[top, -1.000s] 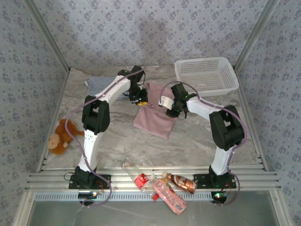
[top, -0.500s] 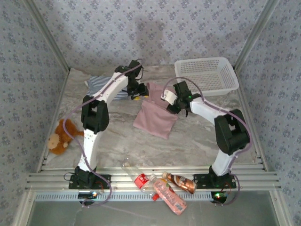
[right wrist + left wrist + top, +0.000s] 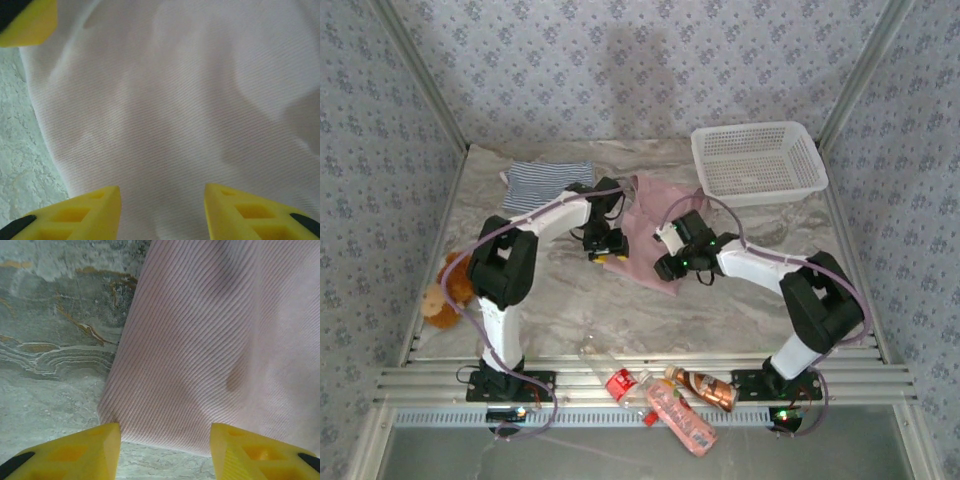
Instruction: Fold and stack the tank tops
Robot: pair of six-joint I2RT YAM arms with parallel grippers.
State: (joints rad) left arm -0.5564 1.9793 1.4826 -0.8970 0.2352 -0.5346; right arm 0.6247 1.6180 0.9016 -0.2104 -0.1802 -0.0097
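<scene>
Marble-patterned table under floral-papered walls bears pink tank top.

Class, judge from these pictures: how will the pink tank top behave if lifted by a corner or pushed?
The pink tank top looks floppy: its ribbed cloth lies in soft dimples, so it would probably droop from a corner. It seems thin and flat on the table, so likely light. Pushed, it may bunch rather than slide whole.
</scene>
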